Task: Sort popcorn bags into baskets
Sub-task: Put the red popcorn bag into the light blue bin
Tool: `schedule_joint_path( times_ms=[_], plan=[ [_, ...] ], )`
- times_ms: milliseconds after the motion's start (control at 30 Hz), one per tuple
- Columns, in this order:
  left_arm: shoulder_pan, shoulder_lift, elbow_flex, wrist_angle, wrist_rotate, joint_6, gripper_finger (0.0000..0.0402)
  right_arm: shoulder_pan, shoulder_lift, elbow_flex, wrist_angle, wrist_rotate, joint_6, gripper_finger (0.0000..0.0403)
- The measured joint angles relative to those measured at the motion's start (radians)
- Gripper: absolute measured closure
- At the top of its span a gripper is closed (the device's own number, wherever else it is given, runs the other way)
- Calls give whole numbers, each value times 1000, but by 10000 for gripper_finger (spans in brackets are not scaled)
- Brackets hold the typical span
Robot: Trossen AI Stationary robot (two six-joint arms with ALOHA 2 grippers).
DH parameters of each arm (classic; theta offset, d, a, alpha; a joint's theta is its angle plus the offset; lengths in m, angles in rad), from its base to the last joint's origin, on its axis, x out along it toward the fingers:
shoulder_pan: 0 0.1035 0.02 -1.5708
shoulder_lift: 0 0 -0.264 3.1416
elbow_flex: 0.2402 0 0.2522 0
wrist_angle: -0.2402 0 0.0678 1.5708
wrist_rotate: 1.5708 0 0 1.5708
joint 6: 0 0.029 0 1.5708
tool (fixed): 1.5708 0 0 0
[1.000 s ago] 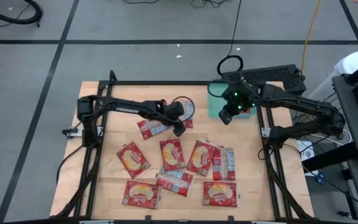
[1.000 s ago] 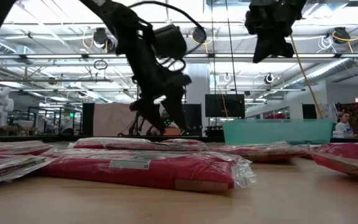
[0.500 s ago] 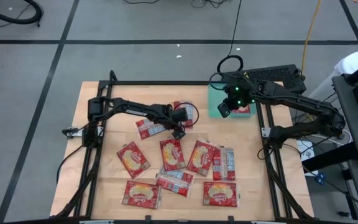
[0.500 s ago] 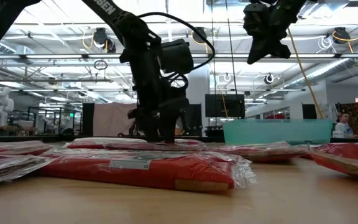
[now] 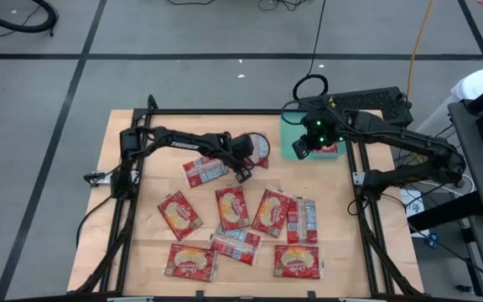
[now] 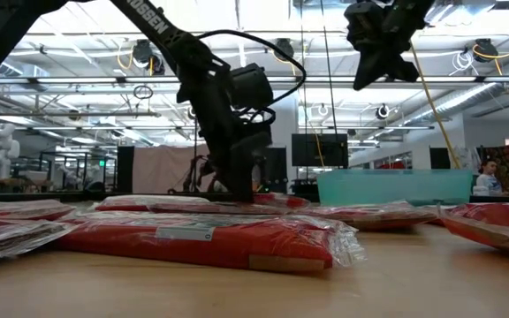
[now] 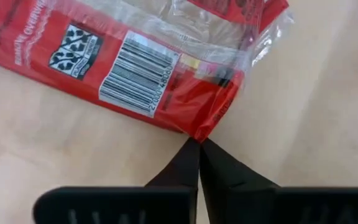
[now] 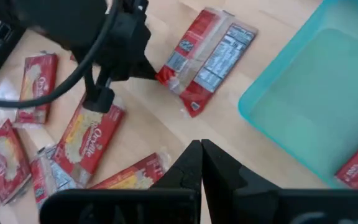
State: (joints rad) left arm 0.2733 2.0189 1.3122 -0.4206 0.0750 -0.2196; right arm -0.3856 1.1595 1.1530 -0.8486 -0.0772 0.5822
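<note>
Risk: your left gripper (image 7: 199,140), fingers pinched together on a packet (image 7: 166,56) corner beside the tray (image 8: 303,106), may slip.

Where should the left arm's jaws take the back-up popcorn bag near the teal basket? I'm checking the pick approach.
Probably at the near corner seam of the popcorn bag, where the left gripper points. The bag lies flat on the table, so come down from above and pinch the thin crimped edge.
</note>
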Motion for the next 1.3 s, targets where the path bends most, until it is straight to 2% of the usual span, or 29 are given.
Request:
schedule_joint_path(
  times_ms=[133,333,533,667,1033,1167,1300],
  plan=[
    [24,-56,-1,-45,80,-23,398,17,0,0,7,2,35,403],
    [23,-160,-1,-72,98,-3,399,45,0,0,52,6,74,403],
    [25,-235,1,-77,118,-50,400,78,0,1,123,76,118,403],
    [25,-273,1,-83,151,-79,400,92,0,1,157,82,139,403],
    [34,-368,1,-84,261,-163,401,131,19,1,249,129,-17,402],
    [45,-378,1,-83,312,-172,401,151,50,1,309,128,-102,377],
    [49,-385,1,-70,348,-146,401,160,102,1,350,98,-145,322]
  ],
)
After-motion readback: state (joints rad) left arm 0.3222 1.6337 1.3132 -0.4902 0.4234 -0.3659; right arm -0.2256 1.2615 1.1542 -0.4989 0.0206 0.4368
